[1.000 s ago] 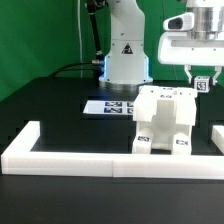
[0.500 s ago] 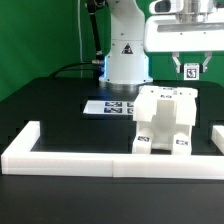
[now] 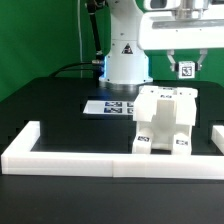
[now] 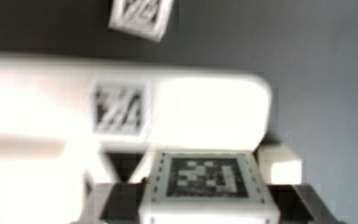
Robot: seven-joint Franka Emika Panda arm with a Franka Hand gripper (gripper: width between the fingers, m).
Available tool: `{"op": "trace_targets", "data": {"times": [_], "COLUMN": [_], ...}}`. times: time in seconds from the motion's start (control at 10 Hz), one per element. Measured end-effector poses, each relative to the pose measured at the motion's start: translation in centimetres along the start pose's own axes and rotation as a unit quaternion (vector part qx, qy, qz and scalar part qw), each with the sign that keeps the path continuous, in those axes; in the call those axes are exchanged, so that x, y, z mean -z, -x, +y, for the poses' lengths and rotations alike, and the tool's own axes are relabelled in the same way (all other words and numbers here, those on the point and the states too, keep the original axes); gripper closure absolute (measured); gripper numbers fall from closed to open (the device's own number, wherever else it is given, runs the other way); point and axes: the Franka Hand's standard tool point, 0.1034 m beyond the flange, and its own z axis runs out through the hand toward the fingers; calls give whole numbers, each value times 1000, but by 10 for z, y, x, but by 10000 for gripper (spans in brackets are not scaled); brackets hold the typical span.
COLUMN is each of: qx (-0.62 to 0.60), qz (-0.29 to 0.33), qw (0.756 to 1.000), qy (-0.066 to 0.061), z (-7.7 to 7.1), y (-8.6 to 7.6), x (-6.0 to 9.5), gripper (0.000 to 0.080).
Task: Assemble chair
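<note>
Matte white chair (image 3: 165, 120), dull black table (image 3: 50, 105).

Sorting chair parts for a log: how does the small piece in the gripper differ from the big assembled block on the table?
The small piece hangs in the air, clamped in the gripper; the assembled block stands on the black table. The small piece is far smaller and compact, while the assembled block is bulky, with legs below. Both are matte white and carry black-and-white square tags.
</note>
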Motion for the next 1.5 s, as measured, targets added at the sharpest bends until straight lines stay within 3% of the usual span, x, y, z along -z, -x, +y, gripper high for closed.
{"op": "trace_targets", "data": {"times": [0.1,0.2,0.6,0.7,1.0,1.5], "qx": [39,40,45,65,127,137], "qz": [14,19,18,19,26,23], "qw": [999,999,999,998,991,990], "qy": [5,8,9,17,33,39], "z": [15,20,20,24,17,17], "y": [-26,-40,-38,-41,-78,-85], "x": [5,7,5,0,8,4], "gripper": [512,512,512,512,512,512]}}
